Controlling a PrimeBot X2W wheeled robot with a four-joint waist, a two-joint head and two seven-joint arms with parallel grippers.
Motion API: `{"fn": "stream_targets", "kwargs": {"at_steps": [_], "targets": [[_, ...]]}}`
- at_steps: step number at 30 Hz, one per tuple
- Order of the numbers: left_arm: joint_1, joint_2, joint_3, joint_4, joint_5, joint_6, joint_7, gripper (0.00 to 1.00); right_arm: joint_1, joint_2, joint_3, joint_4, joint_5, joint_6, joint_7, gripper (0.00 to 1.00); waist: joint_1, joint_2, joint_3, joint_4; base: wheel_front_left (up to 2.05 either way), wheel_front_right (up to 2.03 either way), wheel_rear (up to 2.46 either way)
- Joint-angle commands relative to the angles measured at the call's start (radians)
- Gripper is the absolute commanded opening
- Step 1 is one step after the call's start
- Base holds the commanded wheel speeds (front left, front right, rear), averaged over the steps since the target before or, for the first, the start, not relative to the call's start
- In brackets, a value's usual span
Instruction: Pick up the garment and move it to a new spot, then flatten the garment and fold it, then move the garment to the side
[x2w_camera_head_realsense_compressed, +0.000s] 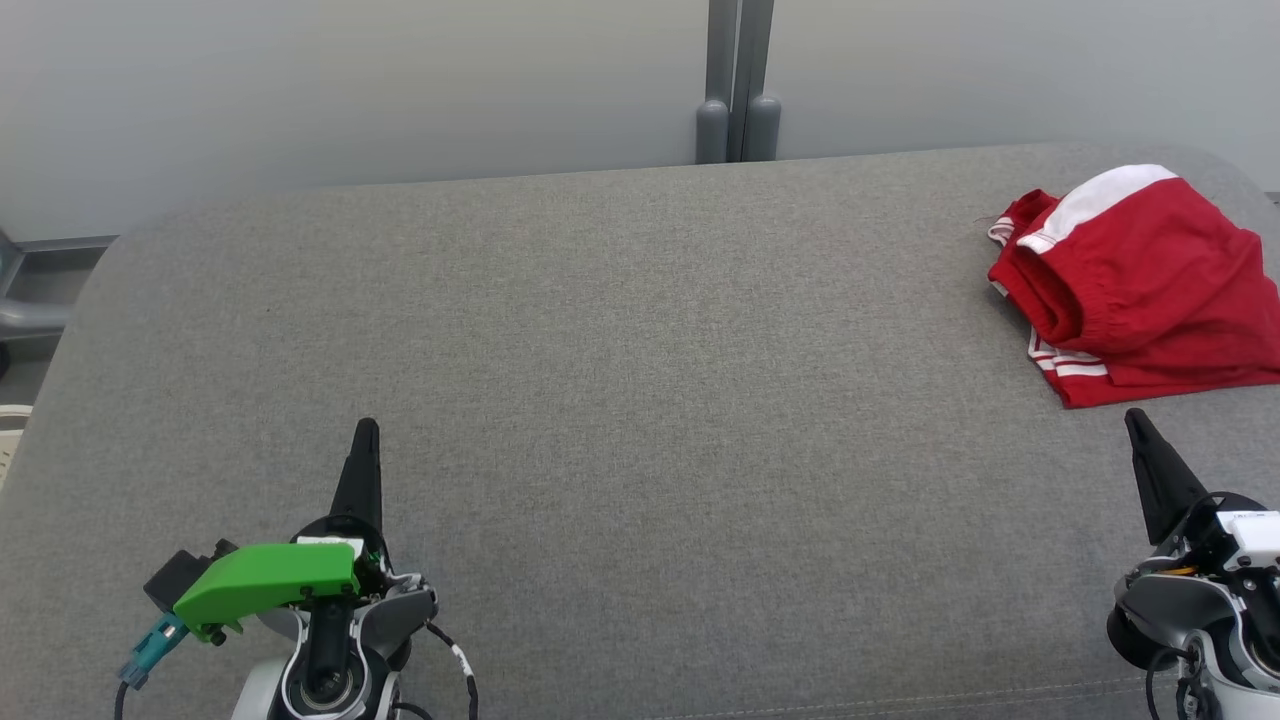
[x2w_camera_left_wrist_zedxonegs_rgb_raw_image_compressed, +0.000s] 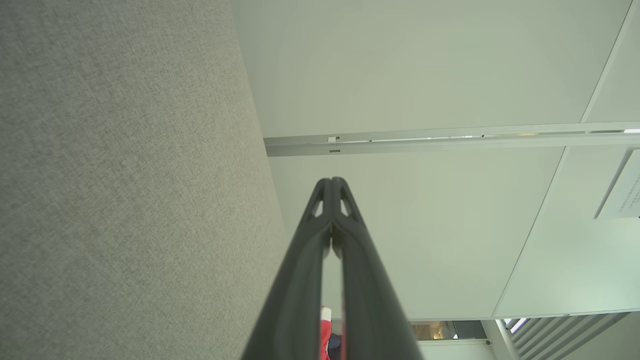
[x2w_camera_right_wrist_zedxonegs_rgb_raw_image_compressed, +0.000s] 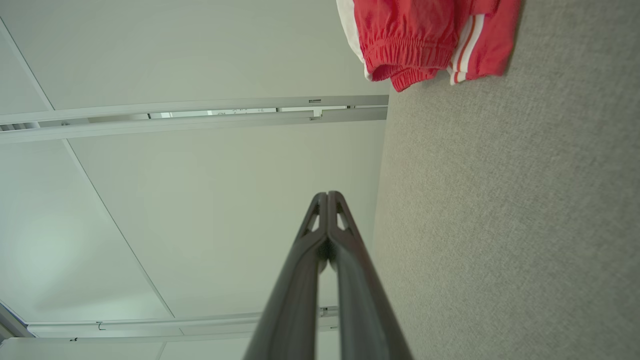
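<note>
as it lies folded into a compact bundle, the red garment (x2w_camera_head_realsense_compressed: 1140, 290) sits at the far right of the grey fabric-covered table (x2w_camera_head_realsense_compressed: 620, 350), close to the rounded back corner. it has a white panel on top and white stripes along the hem that faces me, and a gathered elastic edge bulges at its left side. from my right wrist the garment (x2w_camera_right_wrist_zedxonegs_rgb_raw_image_compressed: 430, 40) shows at the top of the view, its elastic edge and striped hem lying on the cloth. nothing grips it. my right jaws are pressed together and empty, their dark fingers (x2w_camera_head_realsense_compressed: 1160, 480) pointing up the table, the tip near the garment's near hem but apart from it; seen along that wrist, the two fingers (x2w_camera_right_wrist_zedxonegs_rgb_raw_image_compressed: 300, 285) meet at the tip. my left jaws are pressed together too, holding nothing, their fingers (x2w_camera_head_realsense_compressed: 362, 470) over bare cloth well apart from the garment, with a green part (x2w_camera_head_realsense_compressed: 265, 585) on the wrist behind them. from the left wrist the fingers (x2w_camera_left_wrist_zedxonegs_rgb_raw_image_compressed: 300, 285) touch at the tip, and a sliver of red peeks between them low down. behind the table stand a pale wall (x2w_camera_head_realsense_compressed: 300, 90) and a grey post (x2w_camera_head_realsense_compressed: 738, 90).
</note>
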Motion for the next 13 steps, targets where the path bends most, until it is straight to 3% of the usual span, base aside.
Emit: {"fn": "stream_targets", "kwargs": {"at_steps": [1,13], "targets": [[-0.016,0.000,0.000,0.000,-0.009,-0.006,0.001,0.00,-0.007,-0.005,0.000,0.001,0.008,0.000,-0.002,0.00,0.0000,0.0000,0.000,0.000,0.00,0.00,0.00],[-0.016,0.000,0.000,0.000,-0.009,-0.006,0.001,0.00,-0.007,-0.005,0.000,0.001,0.008,0.000,-0.003,0.00,0.0000,0.0000,0.000,0.000,0.00,0.00,0.00]]}}
